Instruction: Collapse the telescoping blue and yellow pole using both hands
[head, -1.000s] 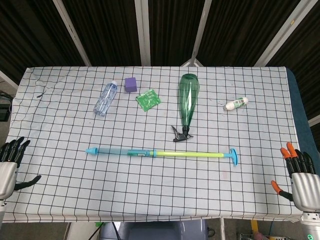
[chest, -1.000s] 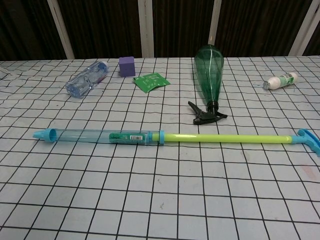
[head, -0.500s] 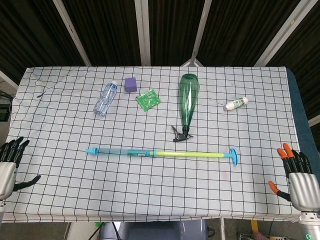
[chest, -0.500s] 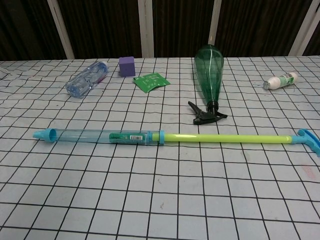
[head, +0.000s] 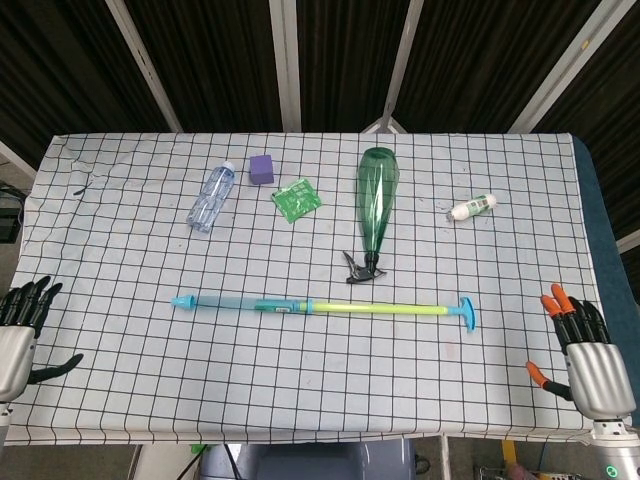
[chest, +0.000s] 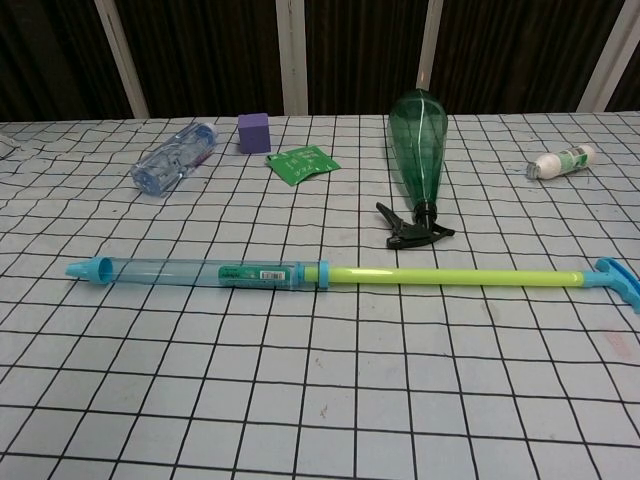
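The pole lies fully extended across the table's front half, its clear blue tube on the left and its yellow inner rod on the right, ending in a blue T-handle. My left hand sits at the table's front left corner, fingers spread and holding nothing. My right hand is at the front right corner, fingers apart with orange tips, also holding nothing. Both hands are far from the pole and show only in the head view.
Behind the pole lie a green spray bottle, a clear water bottle, a purple cube, a green packet and a small white bottle. The checkered cloth covers the table.
My right hand has shifted slightly left, inward over the table edge. The left hand has barely moved. The pole lies as before.
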